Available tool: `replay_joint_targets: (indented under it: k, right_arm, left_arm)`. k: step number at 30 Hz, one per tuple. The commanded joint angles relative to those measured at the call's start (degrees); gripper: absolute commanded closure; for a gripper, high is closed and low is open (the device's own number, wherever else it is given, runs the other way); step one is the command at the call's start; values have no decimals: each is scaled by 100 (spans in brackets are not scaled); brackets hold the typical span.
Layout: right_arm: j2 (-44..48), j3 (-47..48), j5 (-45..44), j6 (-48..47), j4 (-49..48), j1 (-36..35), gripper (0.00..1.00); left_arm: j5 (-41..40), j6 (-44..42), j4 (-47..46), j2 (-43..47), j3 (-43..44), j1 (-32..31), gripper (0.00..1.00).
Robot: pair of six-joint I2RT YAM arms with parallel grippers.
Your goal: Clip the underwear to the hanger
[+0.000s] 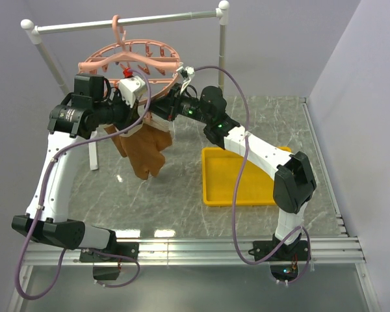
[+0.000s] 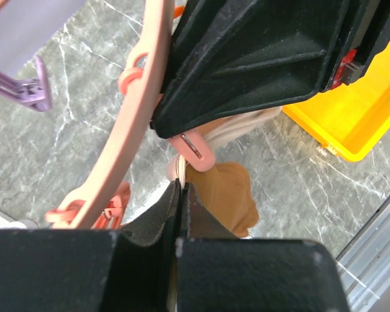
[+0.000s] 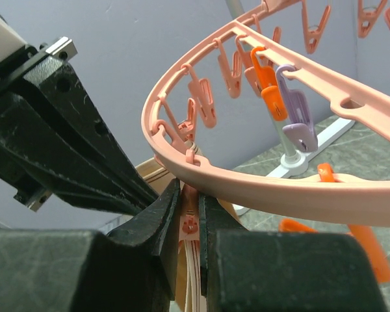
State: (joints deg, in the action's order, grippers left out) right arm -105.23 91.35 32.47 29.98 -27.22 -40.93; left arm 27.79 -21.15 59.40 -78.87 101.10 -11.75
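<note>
The salmon-pink round hanger [image 1: 133, 62] hangs by its hook from the rail. The brown underwear [image 1: 143, 153] droops below its near rim. My left gripper [image 1: 140, 109] is shut on the tan waistband; in the left wrist view its jaws [image 2: 181, 185] meet on the cloth [image 2: 224, 195] just under a pink clip [image 2: 192, 146]. My right gripper [image 1: 168, 107] faces it from the right. In the right wrist view it [image 3: 190, 188] is shut on a pink clip [image 3: 190, 224] under the ring [image 3: 279, 188], with waistband edges between the fingers below.
A yellow tray [image 1: 244, 175] lies on the marble table to the right, also in the left wrist view [image 2: 357, 110]. The white and grey rail [image 1: 127, 23] stands behind, its foot [image 1: 93, 156] at the left. Orange and purple clips [image 3: 292, 110] dangle nearby.
</note>
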Motion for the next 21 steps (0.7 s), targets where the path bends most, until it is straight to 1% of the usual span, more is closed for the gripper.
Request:
replay_joint_targets:
  k: [1,10,14,18,20,21]
  right_arm:
    - [222,-144,409,-264,-20,-29,100]
    - [249,-240,515,-379,-196,-29,100]
    - [275,-293,524,-352,-336,-29,100]
    - [301,-390,576,-282,-695,-29,100]
    - [301,-477,594,-203,-845,-29,100]
    - [310,-513,637,-159,-1072,-38,100]
  left_arm:
    - [262,-100,-25,91,296,85,100]
    - [640,-364,63,144,340,146,100]
    - [972,-504,239,127,349,155,100]
    - [1263,-680,485,74,349,164,100]
    - [1351,-715,468,117,279,173,100]
    - [1413,-733,442,144,166,182,100]
